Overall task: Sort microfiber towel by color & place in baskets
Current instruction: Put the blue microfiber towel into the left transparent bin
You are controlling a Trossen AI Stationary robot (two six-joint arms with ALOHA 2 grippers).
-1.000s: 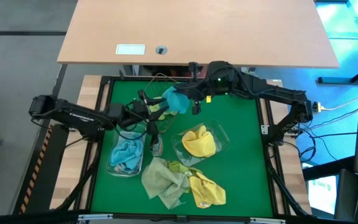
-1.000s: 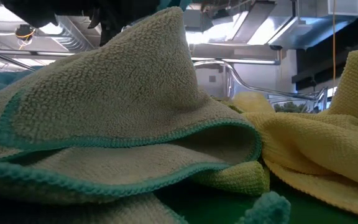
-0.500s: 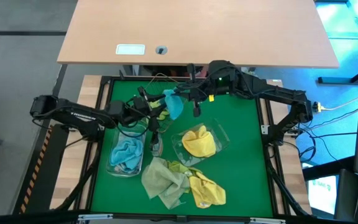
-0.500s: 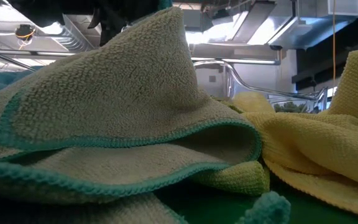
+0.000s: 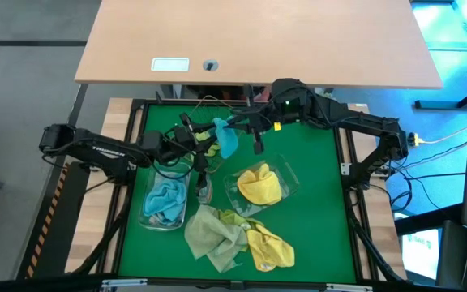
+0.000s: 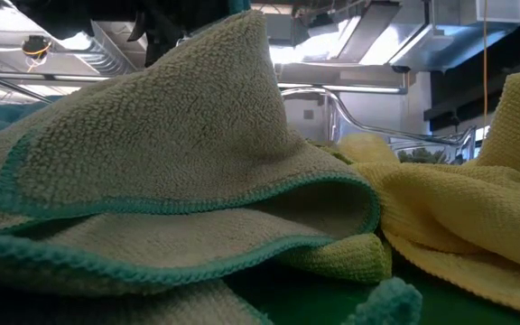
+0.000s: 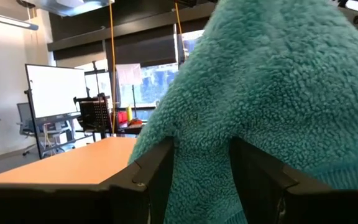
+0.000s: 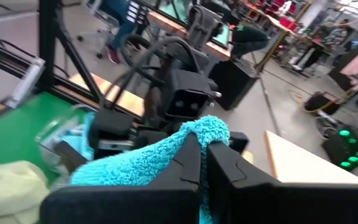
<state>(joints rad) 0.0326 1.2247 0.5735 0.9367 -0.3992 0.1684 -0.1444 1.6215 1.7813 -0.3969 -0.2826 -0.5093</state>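
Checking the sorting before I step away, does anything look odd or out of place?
Yes: both pincers are on one teal towel in mid-air, the right pincer shut on its edge, the left pincer's fingers either side of it. A heap of olive and yellow towels lies unsorted on the mat.

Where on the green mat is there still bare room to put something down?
Bare green mat lies right of the clear plastic tub holding a yellow cloth, up to the right frame rail. The middle and front are crowded: teal cloths in a clear tub, an olive-and-yellow cloth pile.
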